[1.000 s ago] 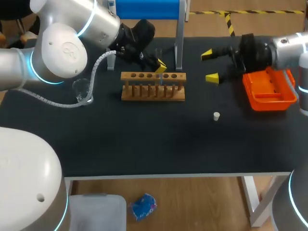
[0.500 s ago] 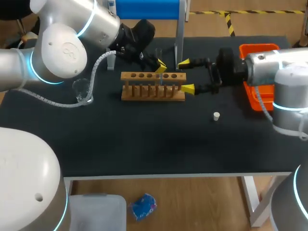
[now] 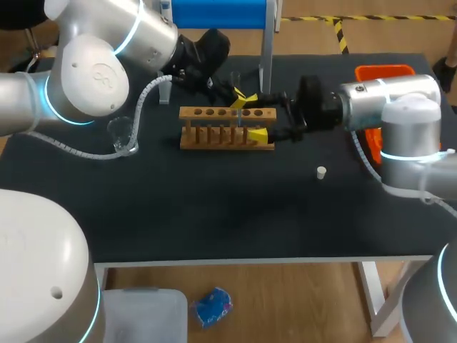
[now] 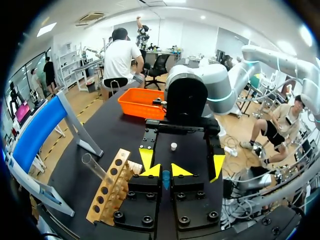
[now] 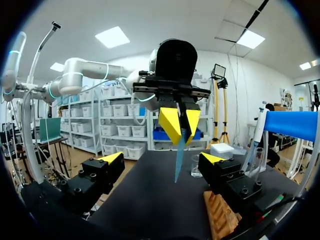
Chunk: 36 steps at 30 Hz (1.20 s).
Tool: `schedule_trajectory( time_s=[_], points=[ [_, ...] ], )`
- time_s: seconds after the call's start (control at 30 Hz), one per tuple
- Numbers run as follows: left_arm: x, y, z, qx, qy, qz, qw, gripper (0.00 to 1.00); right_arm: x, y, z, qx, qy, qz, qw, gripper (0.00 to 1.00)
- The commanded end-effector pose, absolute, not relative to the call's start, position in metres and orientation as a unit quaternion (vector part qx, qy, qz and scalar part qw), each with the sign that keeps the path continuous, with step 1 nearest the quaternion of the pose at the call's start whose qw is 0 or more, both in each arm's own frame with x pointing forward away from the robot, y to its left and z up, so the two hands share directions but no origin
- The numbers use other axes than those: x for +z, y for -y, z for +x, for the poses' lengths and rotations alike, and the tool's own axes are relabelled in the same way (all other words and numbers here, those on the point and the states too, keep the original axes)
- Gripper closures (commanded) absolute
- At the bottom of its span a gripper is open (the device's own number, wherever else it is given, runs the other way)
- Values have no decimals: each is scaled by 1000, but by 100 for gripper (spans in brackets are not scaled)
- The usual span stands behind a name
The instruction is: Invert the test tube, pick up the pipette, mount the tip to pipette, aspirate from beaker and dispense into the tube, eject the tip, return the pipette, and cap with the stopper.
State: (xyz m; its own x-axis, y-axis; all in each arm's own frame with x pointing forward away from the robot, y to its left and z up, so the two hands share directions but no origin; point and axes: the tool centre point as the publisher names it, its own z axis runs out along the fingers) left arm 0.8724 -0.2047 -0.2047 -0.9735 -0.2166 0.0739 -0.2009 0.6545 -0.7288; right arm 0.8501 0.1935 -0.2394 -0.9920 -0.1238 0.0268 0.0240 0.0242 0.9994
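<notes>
- Right gripper had travelled from beside the orange tray across to the rack; the left arm had not shifted.
- Nearest the table's front edge, the stopper lay alone, well apart from both grippers, probably reserved for capping.
- Right fingers stood spread, one on either side of the blue pipette tip, not closed on it.
- Left gripper was clamped on the blue pipette tip's upper end, hanging it over the rack, presumably presented for handover.
</notes>
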Motion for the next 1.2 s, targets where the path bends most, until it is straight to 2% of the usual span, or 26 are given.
schedule_trajectory(
  time_s=[0.03,0.07,0.2,0.3,0.33,0.4,0.47,0.6,0.93,1.03,1.1,1.2],
  points=[
    [-204,205,873,-397,-911,-115,8,100,-244,-201,856,-702,709,34,55,3],
    [-204,205,873,-397,-911,-115,8,100,-244,-202,856,-702,709,34,55,6],
    [-204,205,873,-397,-911,-115,8,100,-244,-206,858,-703,708,36,56,5],
    [-204,205,873,-397,-911,-115,8,100,-244,-210,858,-702,708,40,57,14],
    [-204,205,873,-397,-911,-115,8,100,-243,-211,859,-703,707,41,57,19],
    [-204,205,873,-397,-911,-115,8,100,-242,-212,860,-704,707,42,55,38],
    [-204,205,873,-397,-911,-115,8,100,-242,-213,861,-705,706,43,55,51],
    [-204,205,873,-397,-911,-115,8,100,-241,-213,860,-705,705,44,55,62],
    [-204,205,873,-397,-911,-115,8,100,-242,-216,859,-706,705,43,58,62],
    [-204,205,873,-397,-911,-115,8,100,-241,-216,859,-708,703,42,60,78],
    [-204,205,873,-397,-911,-115,8,100,-240,-216,859,-709,701,40,59,100],
    [-204,205,873,-397,-911,-115,8,100,-240,-216,860,-710,700,39,60,100]
  ],
)
